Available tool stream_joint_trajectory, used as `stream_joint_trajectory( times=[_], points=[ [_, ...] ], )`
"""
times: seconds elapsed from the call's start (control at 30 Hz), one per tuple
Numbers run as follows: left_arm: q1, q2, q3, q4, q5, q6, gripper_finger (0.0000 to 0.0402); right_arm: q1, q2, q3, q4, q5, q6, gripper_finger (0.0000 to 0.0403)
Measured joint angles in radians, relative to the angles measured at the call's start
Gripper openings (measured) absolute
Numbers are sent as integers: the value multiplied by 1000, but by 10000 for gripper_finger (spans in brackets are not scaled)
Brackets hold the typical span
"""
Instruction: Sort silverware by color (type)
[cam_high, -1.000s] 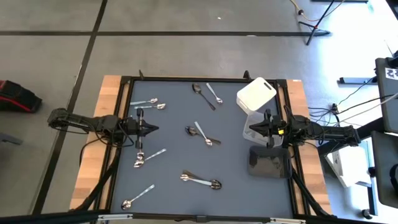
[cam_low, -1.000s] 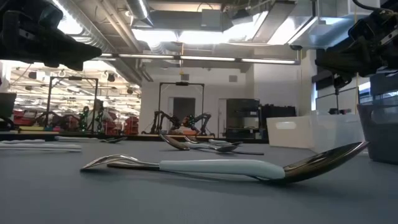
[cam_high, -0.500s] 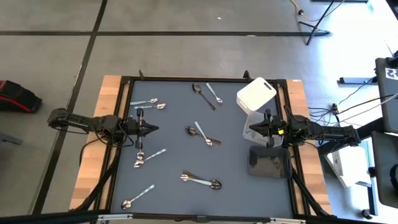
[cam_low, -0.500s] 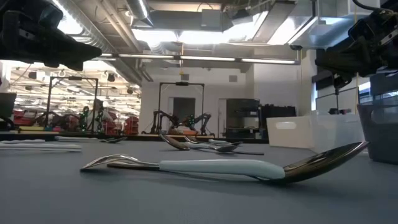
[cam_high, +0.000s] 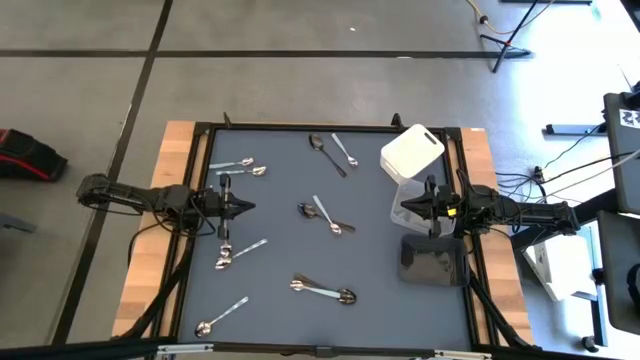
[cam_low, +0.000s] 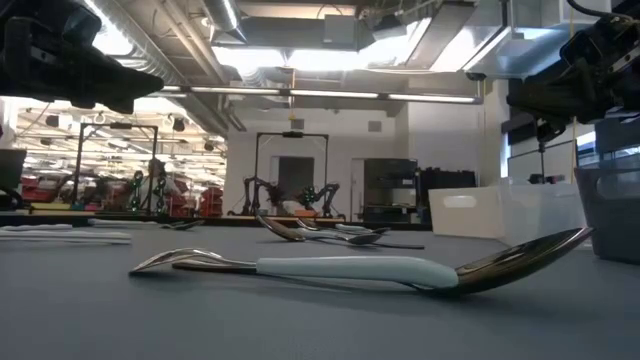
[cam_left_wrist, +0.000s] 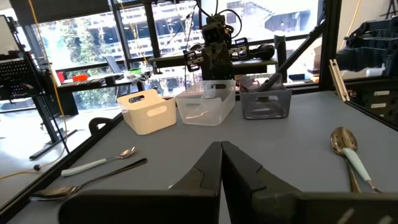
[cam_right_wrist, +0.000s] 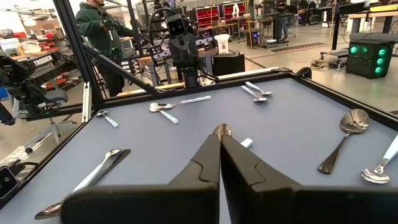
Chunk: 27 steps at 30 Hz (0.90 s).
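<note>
Several slim spoons lie flat and scattered on the dark grey table mat (cam_high: 280, 190). A pair (cam_high: 243, 167) lies at the far left and another pair (cam_high: 332, 150) at the far middle. Two crossed ones (cam_high: 322, 214) lie in the centre, and others at the near left (cam_high: 222, 315) and near middle (cam_high: 322, 291). Some are shiny silver with pale handles, some darker. My left gripper (cam_high: 251, 207) hovers shut at the left edge, pointing level toward the centre. My right gripper (cam_high: 403, 206) hovers shut at the right edge and faces it. Neither is over a spoon.
Three bins stand in a row along the right edge: a white one (cam_high: 411, 152) farthest, a clear one (cam_high: 412, 212) under my right arm, and a dark one (cam_high: 433, 260) nearest. A black frame rims the table. A person (cam_right_wrist: 102, 31) stands beyond the table's left side.
</note>
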Motion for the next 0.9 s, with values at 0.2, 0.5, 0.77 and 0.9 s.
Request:
stream_joint_trajectory(
  times=[0.2,0.5,0.77,0.9],
  points=[
    [0,0,0,0,0,0,2,0,0,0,0,0,0,5],
    [0,0,0,0,0,0,2,0,0,0,0,0,0,5],
    [0,0,0,0,0,0,2,0,0,0,10,0,0,5],
    [0,0,0,0,0,0,2,0,-1,0,75,0,1,5]
  ],
)
